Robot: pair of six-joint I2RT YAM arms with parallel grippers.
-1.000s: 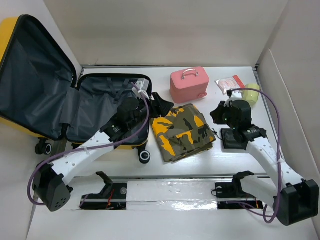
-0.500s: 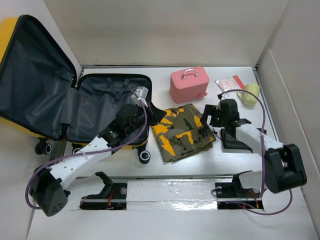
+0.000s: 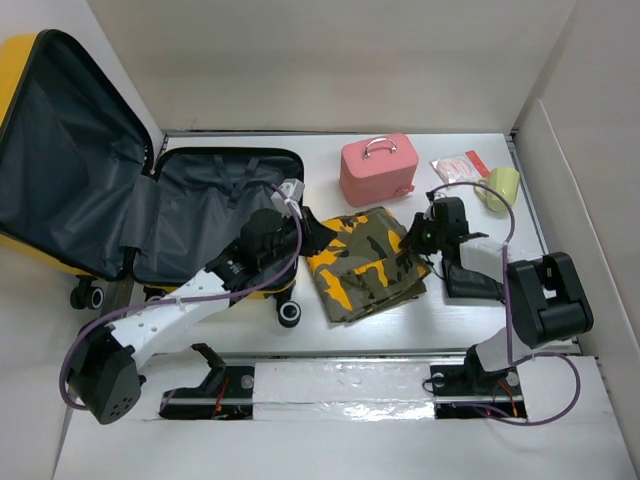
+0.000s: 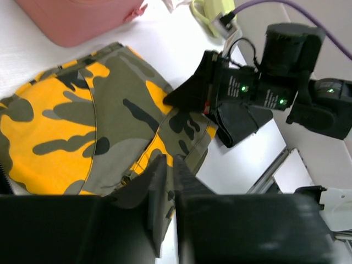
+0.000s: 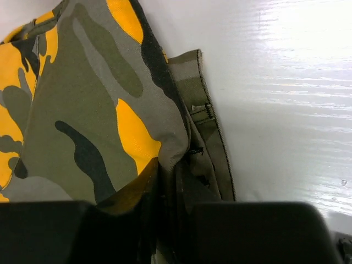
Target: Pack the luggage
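Observation:
The yellow luggage lies open at the left and shows its dark grey lining, with nothing packed in it. A folded orange and green camouflage garment lies on the table to its right. My left gripper is at the garment's left edge. In the left wrist view its jaws are closed to a thin slit over the cloth. My right gripper is at the garment's right edge. In the right wrist view it pinches a bunched fold of the cloth.
A small pink case with a metal handle stands behind the garment. A black folded item lies under the right arm. A pale yellow-green item and a red and white packet are at the back right. White walls enclose the table.
Both grippers moved down toward the garment. The left came down toward its left edge and its jaws narrowed. The right swung left and down onto its right edge.

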